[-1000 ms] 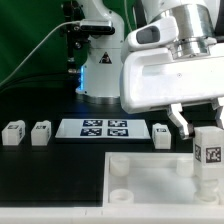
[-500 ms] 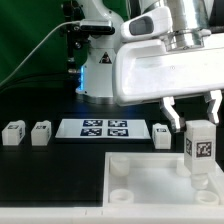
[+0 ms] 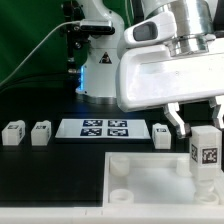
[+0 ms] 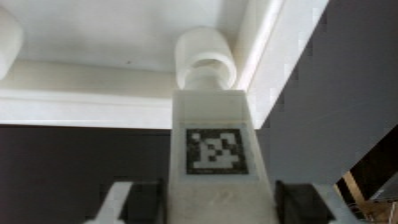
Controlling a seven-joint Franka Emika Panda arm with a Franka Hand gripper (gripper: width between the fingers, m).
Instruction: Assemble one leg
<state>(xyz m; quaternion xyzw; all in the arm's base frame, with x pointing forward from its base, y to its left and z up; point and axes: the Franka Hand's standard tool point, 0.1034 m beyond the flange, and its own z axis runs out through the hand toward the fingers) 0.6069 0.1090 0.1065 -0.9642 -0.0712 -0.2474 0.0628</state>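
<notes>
My gripper [image 3: 200, 127] is shut on a leg [image 3: 205, 152], a small white post with a black-and-white tag facing the camera, held upright. It hangs over the front right corner of the large white recessed piece [image 3: 150, 185] at the exterior view's right. Whether its lower end touches the piece I cannot tell. In the wrist view the leg [image 4: 219, 130] fills the gap between the dark pads [image 4: 157, 205] of the gripper [image 4: 221, 205]. A round corner socket [image 4: 206, 62] lies just beyond its end.
Three more legs stand on the black table: two at the exterior view's left [image 3: 12, 133] [image 3: 41, 132] and one [image 3: 161, 135] beside the marker board [image 3: 105, 128]. The arm's base [image 3: 100, 70] stands behind, and a round socket [image 3: 118, 168] marks the piece's back left corner.
Over the last second the gripper and the held leg shifted a little up and to the exterior view's left, then came back right and down. Nothing else moved.
</notes>
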